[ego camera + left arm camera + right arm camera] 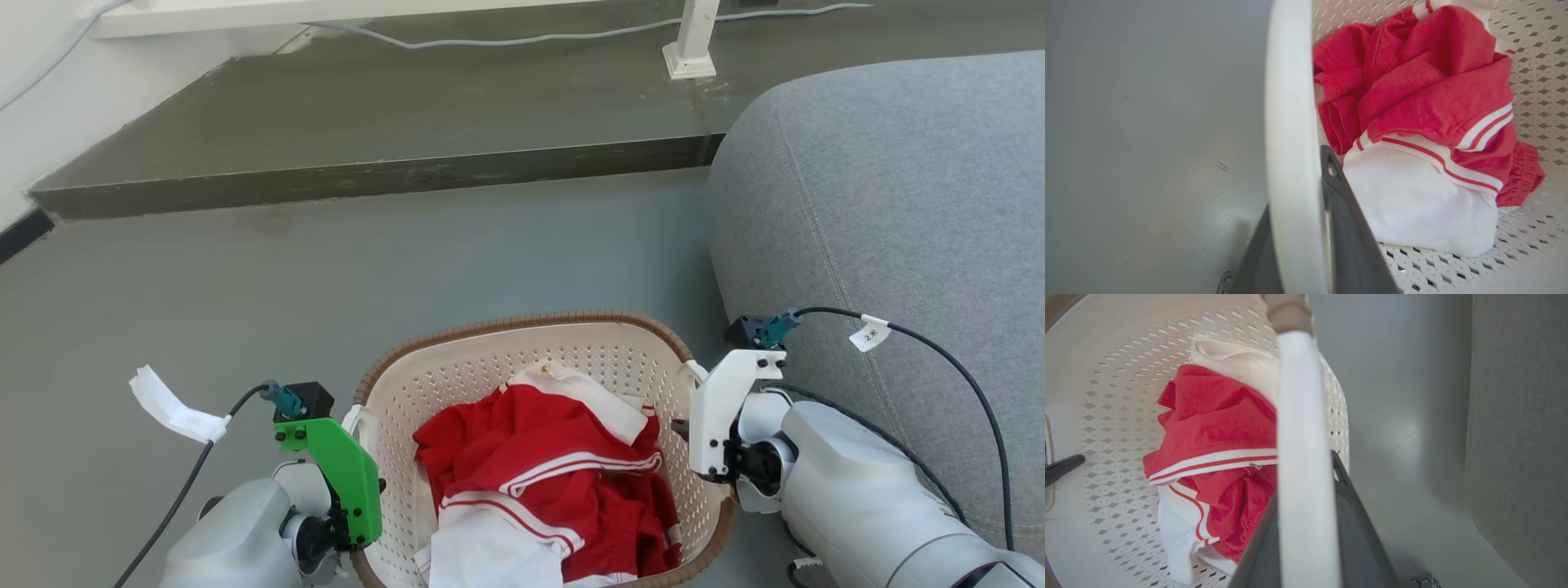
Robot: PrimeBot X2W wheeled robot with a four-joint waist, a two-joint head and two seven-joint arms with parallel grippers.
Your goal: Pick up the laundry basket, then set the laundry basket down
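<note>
Basket (490, 363) gripped by both handles, beside the sofa (898, 204).

In the head view we see the basket low over the grey floor (245, 310), with the sofa just to its right and red and white clothes (539, 457) heaped inside. We cannot tell whether it rests on the floor or hangs just clear. The left gripper (359, 461) is at the left handle (357, 418) and the right gripper (690, 425) at the right handle (695, 371). In the left wrist view two dark fingers (1349, 232) stand on either side of the left handle, pressed against it, with floor on one side and clothes on the other. In the right wrist view the fingers (1359, 531) pinch the right handle likewise, and the sofa's grey cloth runs along that view's right edge.
</note>
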